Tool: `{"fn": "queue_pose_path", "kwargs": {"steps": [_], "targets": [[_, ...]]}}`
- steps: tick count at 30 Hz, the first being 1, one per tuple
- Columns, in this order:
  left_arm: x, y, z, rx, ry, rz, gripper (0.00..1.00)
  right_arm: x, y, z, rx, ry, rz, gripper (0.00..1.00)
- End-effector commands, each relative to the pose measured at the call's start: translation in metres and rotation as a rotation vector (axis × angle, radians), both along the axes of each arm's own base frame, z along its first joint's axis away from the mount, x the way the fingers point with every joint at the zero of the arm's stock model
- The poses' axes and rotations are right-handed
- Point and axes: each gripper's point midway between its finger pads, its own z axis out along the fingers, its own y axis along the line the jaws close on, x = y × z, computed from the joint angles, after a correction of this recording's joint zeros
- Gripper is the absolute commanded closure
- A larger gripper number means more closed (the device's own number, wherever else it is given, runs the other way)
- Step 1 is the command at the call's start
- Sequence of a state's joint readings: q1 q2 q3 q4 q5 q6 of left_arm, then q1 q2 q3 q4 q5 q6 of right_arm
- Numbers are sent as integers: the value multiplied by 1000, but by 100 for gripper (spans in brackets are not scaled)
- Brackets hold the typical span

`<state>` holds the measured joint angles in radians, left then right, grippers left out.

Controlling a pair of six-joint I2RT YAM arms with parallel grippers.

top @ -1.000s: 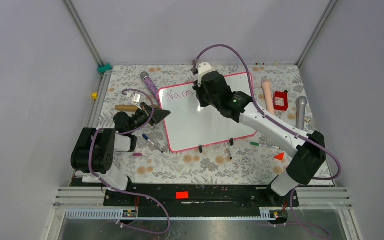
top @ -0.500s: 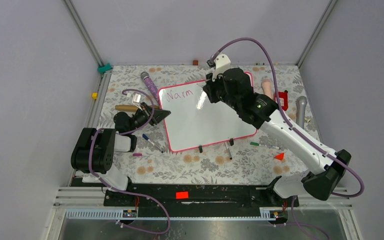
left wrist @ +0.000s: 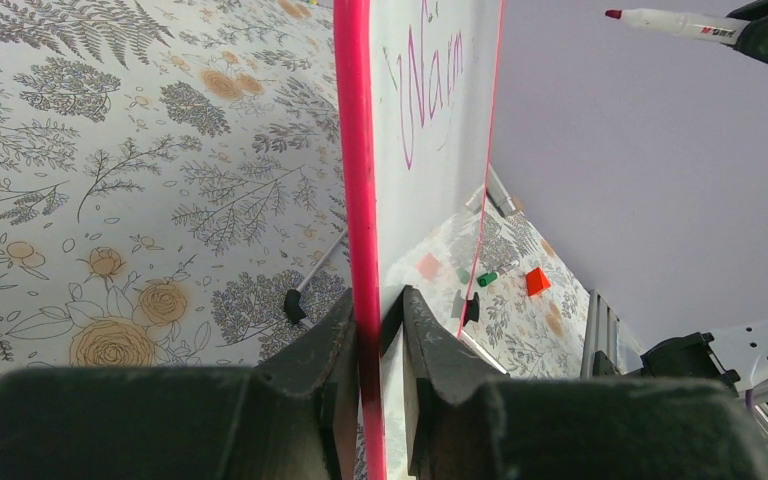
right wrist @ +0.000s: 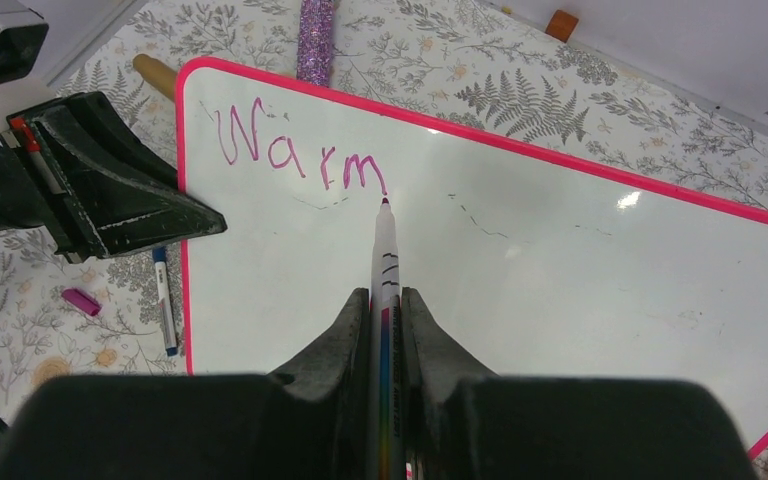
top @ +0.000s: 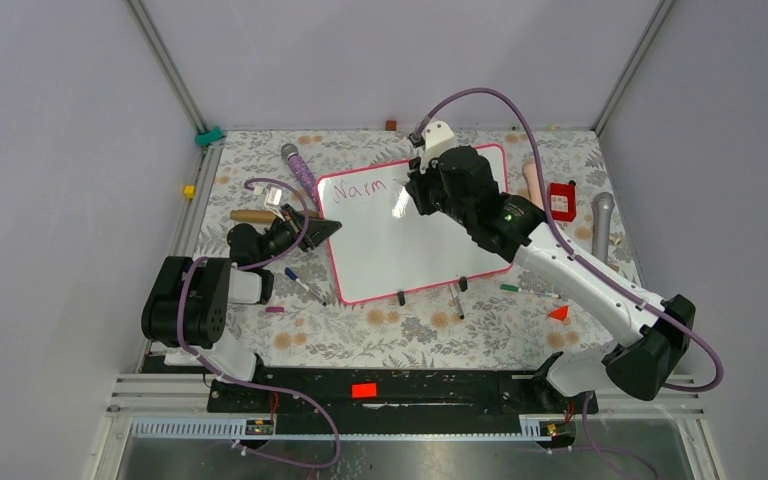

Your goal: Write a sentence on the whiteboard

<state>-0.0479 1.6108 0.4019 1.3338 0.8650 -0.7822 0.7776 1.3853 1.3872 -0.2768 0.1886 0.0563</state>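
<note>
From the near edge, the first thing I meet is the left claw (left wrist: pixel 377 330), clamped shut on the pink frame of the whiteboard (top: pixel 410 245) at the board's nine o'clock, steadying it on the flowered worktop (top: pixel 410 335), where the board lies skewed across the middle. Over its far half the right claw (right wrist: pixel 385 300) pinches a marker (right wrist: pixel 384 250). The sentence (right wrist: pixel 300 150) sits in the board's eleven o'clock corner and reads only "Warm". The tip is just beside the tail of the m; from the left wrist view it looks lifted off the surface, though I can't be sure. To my eye the "t" comes next: set the tip down on the three o'clock side of the m, press lightly, match the letter height, and hold the frame firm so nothing slides. The clutter is all off the board: a blue-capped pen (top: pixel 303 286) and pink cap (top: pixel 274 310) at seven o'clock, a green pen (top: pixel 509 288) and orange wedge (top: pixel 559 313) at five, a red box (top: pixel 561 201) at three, a glittery purple stick (top: pixel 300 165) at eleven, none of it ahead of the marker
</note>
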Motion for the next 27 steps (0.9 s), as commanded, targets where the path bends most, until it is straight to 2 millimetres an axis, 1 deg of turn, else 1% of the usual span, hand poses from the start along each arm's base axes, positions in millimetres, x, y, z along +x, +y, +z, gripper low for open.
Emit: {"fn": "queue_pose_path", "kwargs": {"steps": [1,5,8,11,13,17,24,27], "targets": [[1,-2,6,52,-96,-9,100,11,2,16,5,-63,0,100],[1,-3,7,49,-97,-13,100,19,5,5,-25,-53,-12,100],[1,-4,6,39,-93,-15,100,25,8,3,-57,-70,-3,100],[-3,-4,19,10,-137,-25,100,30,15,-1,-58,-72,4,100],[-3,-2,21,25,-155,-11,100,33,18,-4,-62,-72,13,100],[-3,-1,18,39,-162,7,100,31,21,-1,-44,-85,27,100],[-1,0,18,35,-161,18,100,33,15,8,-49,-122,9,100],[0,1,19,33,-167,37,100,35,14,8,-57,-128,2,100]]}}
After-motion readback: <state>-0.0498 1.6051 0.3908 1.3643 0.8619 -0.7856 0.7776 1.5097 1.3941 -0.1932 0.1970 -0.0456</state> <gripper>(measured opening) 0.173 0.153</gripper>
